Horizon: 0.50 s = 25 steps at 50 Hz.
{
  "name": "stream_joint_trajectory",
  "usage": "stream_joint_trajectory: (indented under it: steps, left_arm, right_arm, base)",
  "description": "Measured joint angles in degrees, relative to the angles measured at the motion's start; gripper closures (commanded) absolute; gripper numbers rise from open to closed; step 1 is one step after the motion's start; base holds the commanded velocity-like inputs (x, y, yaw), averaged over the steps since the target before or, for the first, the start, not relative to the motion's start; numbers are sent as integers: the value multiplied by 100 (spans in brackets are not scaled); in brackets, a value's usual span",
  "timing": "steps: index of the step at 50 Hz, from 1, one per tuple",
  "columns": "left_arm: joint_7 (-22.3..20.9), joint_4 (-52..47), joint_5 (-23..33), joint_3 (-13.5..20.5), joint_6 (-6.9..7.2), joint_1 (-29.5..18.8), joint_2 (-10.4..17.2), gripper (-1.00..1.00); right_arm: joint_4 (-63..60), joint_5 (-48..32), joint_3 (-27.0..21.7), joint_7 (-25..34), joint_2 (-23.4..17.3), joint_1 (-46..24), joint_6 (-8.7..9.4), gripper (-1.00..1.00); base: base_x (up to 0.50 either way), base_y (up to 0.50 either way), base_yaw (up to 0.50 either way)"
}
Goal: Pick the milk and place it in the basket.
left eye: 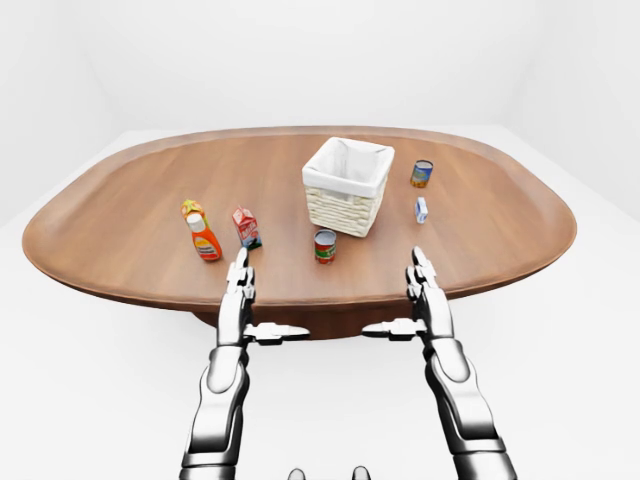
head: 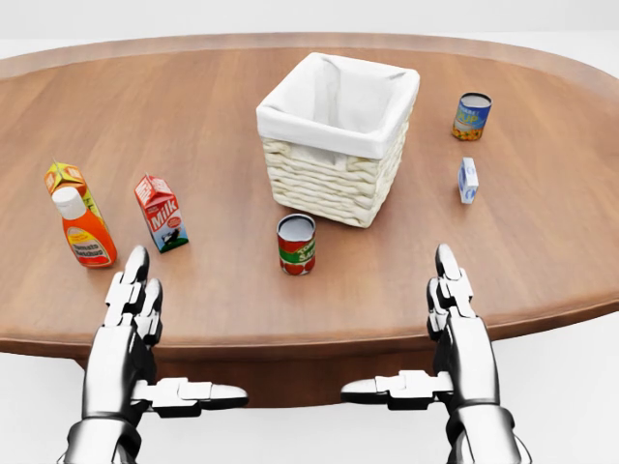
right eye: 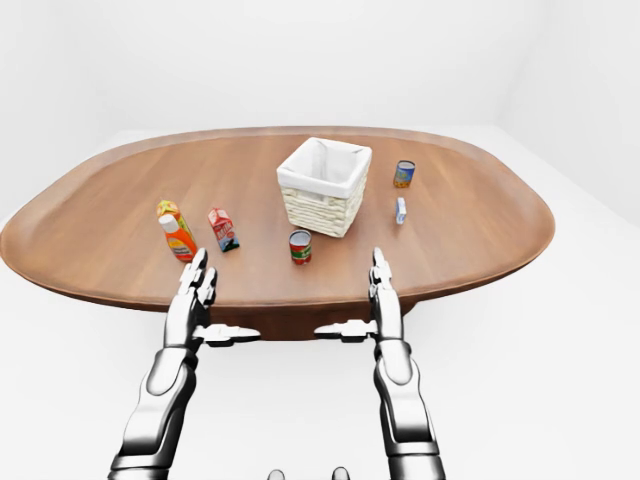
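Left hand (head: 131, 319) fingers (head: 135, 266) spread wide, empty; milk (head: 161, 213) just above, untouched.

In the head view, bare surface (head: 222, 290) lay between the left hand (head: 131, 309) and the milk carton (head: 162, 213). An orange bottle (head: 85, 232) stood just left of it; the tomato can (head: 296, 244) and basket (head: 334, 184) stood well right.

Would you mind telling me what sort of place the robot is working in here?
Probably a bare simulated test room rather than a real kitchen: a large oval wooden table stands alone among blank white walls and floor, carrying only a lined wicker basket, a milk carton and a few groceries.
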Motion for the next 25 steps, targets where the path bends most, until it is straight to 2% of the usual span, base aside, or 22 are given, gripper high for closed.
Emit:
stream_joint_trajectory:
  steps: [10,18,25]
  left_arm:
    - [-66,-7,-51,125,-45,-25,62,-100]
    - [-58,-166,-30,210,-37,-6,104,-100]
    - [1,-452,202,296,-139,47,167,-100]
  right_arm:
    - [-215,18,-67,-17,-29,42,316,-100]
    - [-401,28,-65,12,-31,106,320,-100]
    - [-733,-93,-29,-6,-31,226,320,-100]
  base:
    - [0,0,0]
    - [0,0,0]
    - [0,0,0]
